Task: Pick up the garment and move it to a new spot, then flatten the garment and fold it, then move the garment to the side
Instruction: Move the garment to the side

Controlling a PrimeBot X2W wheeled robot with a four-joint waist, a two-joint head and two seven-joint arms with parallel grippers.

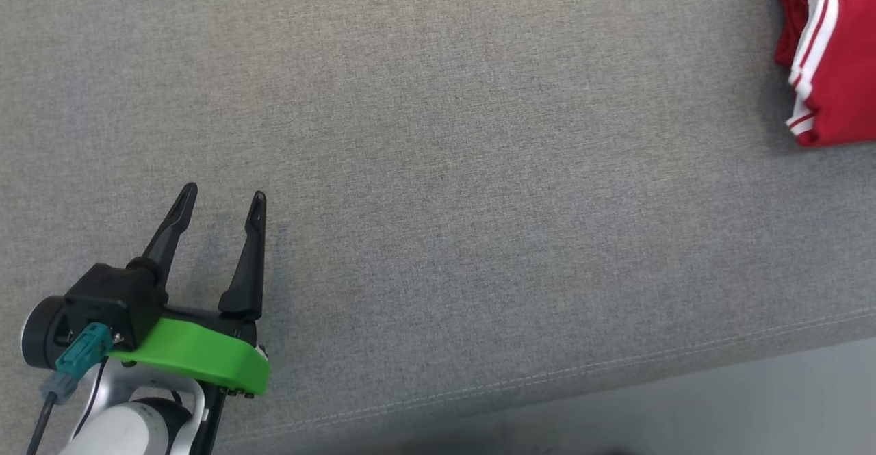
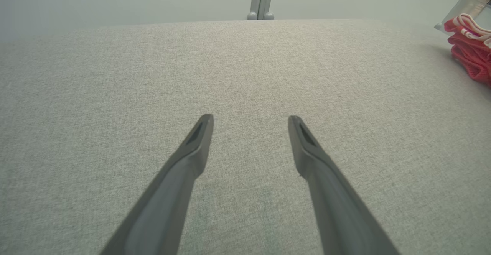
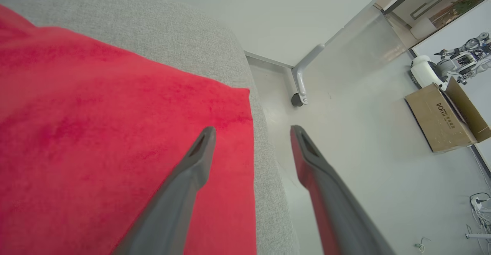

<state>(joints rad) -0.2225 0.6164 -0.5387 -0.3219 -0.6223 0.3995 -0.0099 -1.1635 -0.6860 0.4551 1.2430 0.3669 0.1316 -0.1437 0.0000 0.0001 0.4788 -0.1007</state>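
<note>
The garment (image 1: 835, 58) is cut off at the right edge.

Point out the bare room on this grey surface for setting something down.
Bare: the wide stretch of grey surface between the open left gripper at the near left and the red garment at the far right, down to the stitched front edge. Crowded: that right corner, with the open right gripper over the garment's edge.
</note>
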